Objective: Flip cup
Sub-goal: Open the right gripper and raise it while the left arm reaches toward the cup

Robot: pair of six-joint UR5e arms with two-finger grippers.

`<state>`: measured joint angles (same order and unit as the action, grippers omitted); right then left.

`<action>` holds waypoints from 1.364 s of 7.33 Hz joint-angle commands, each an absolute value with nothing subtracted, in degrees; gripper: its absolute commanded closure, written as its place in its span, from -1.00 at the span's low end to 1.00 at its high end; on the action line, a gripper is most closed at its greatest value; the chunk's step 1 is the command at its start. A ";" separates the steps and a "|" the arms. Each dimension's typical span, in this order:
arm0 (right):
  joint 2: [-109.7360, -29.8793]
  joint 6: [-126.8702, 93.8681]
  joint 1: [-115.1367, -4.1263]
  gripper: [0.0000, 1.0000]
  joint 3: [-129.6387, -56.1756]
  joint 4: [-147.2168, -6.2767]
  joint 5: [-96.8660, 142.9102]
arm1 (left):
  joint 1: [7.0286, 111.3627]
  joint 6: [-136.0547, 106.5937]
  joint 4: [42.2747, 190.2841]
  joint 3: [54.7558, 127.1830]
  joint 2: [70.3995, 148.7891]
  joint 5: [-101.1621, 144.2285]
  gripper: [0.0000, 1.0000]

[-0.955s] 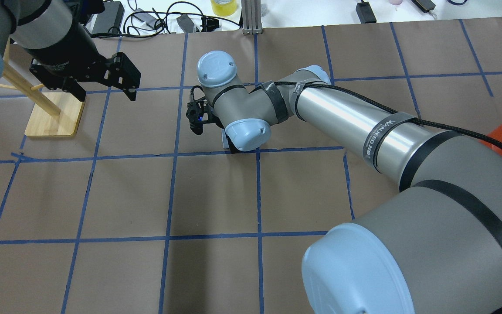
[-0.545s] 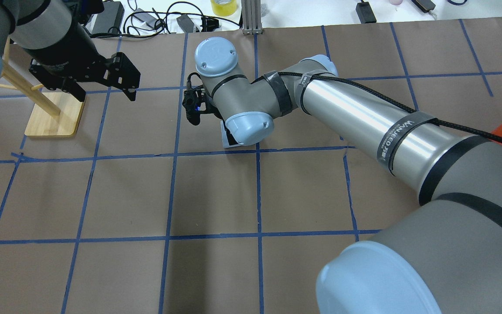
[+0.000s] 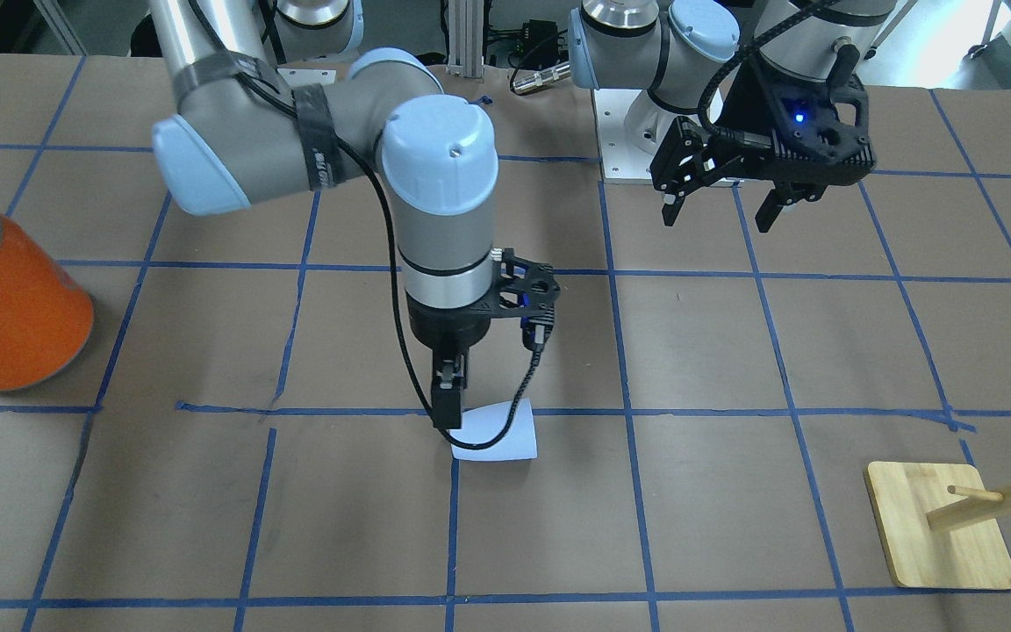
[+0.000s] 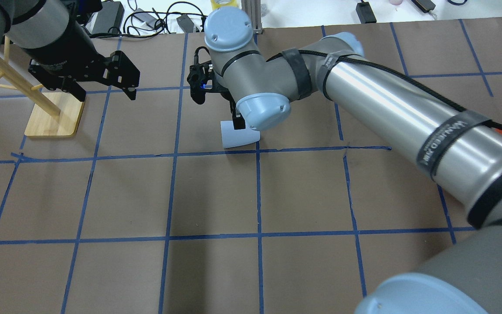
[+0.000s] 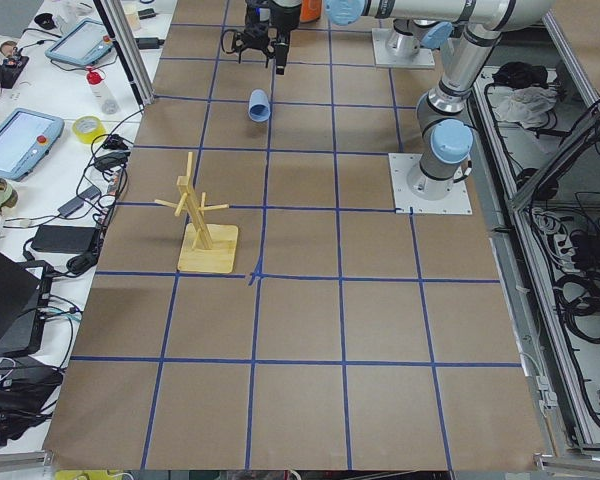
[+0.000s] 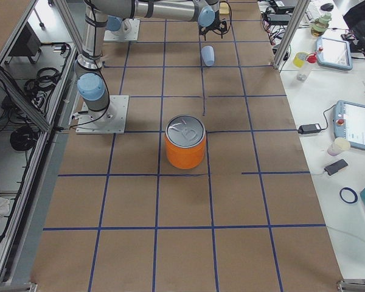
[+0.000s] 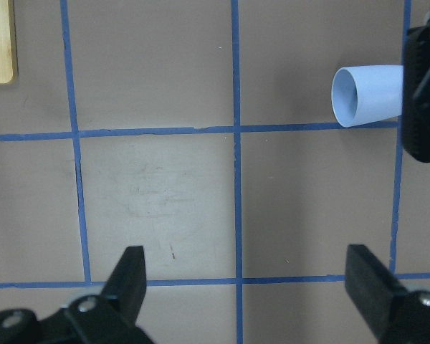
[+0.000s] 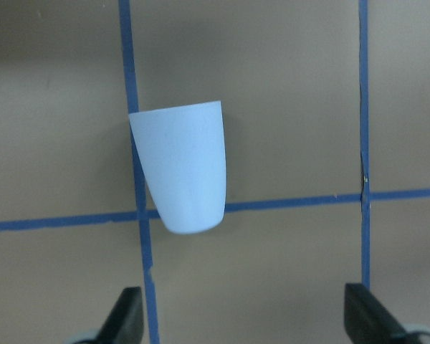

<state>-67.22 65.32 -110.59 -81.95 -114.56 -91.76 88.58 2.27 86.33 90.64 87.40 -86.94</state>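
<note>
Right gripper (image 8: 244, 304), spread wide, hangs above the cup (image 8: 183, 172) lying on its side; left gripper (image 3: 718, 215) also released.

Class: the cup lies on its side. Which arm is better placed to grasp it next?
Right. The right end effector, open, hangs well above the cup; the left end effector hovers apart, nearer the wooden stand.

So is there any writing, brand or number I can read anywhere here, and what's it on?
"WANJEED", as best it reads, then characters too blurred to read: black strap round the right arm's silver tube.
White lettering on the left arm's black wrist: too small to read.
Mark on the silver top of the big orange can: unreadable.
</note>
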 commanded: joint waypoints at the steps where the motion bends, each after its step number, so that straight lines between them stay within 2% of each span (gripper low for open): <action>1: -76.25 59.36 -105.23 -1.00 -82.18 -102.18 -91.58 | 88.42 4.99 81.68 92.89 89.37 -84.65 -1.00; 3: -82.15 52.69 -98.39 -1.00 -82.26 -94.52 -91.58 | 88.33 5.10 78.25 94.39 94.02 -75.87 -1.00; 5: -85.06 40.57 -94.41 -1.00 -82.35 -91.33 -91.58 | 87.02 4.92 69.84 98.93 98.50 -69.84 -1.00; 8: -87.18 17.56 -94.30 -1.00 -82.44 -89.13 -90.45 | 86.49 4.22 59.71 101.07 106.15 -52.55 -1.00; 10: -87.71 -0.35 -94.48 -1.00 -82.71 -89.55 -87.11 | 86.57 4.13 55.41 102.21 110.81 -49.94 -0.99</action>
